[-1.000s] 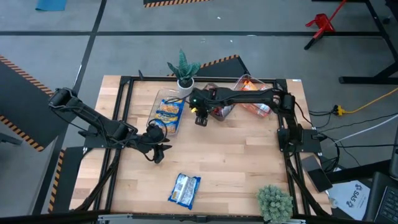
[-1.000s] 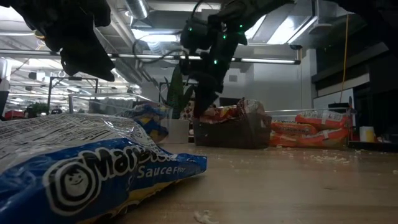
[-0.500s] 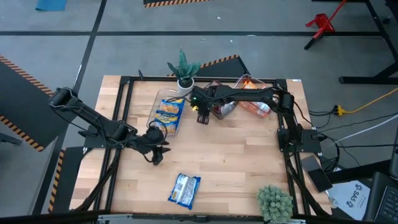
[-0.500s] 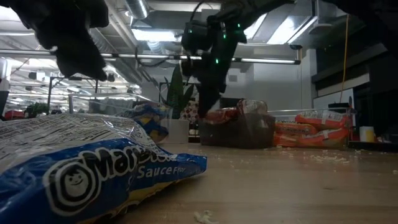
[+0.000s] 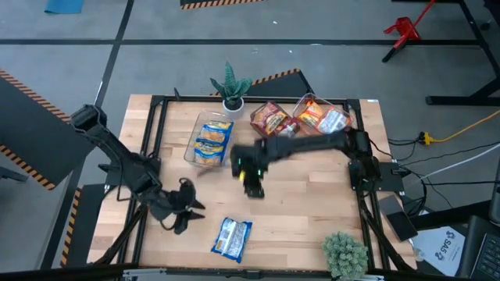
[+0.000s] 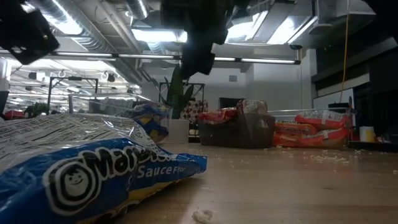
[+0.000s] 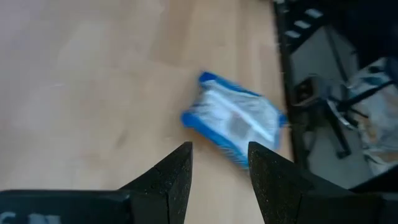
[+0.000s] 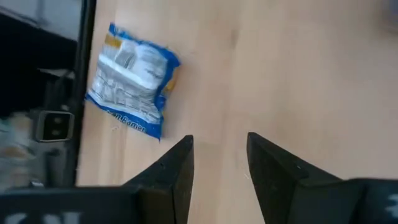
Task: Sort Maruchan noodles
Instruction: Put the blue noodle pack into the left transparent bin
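Both of our arms are moving away from the back bins since a second ago: our right gripper (image 5: 251, 186), which was hanging beside the bin of red packets, is now sitting over the bare middle of the counter (image 5: 312, 211), and our left gripper (image 5: 181, 220) is now nearer the front edge, close to the lone blue packet (image 5: 233, 237).

We are keeping both grippers open and empty. In the left wrist view our two dark fingers (image 7: 168, 180) are standing apart with the blue packet (image 7: 235, 122) lying flat on the wood ahead of them. In the right wrist view our fingers (image 8: 171, 171) are likewise parted, and the same blue packet (image 8: 132, 78) is lying off to one side near the counter's dark frame.

We are seeing the other noodles at the back of the counter: blue-yellow packets (image 5: 211, 139) in the clear bin (image 5: 191, 145), red packets (image 5: 271, 119) in the next bin, and orange packets (image 5: 322, 119) in the bin toward the right corner. A potted plant (image 5: 231, 86) is standing at the back edge and a bushy plant (image 5: 344, 251) at the front right corner.

In the low view the blue packet (image 6: 93, 168) is filling the foreground, lying flat, and both grippers are well above the counter.
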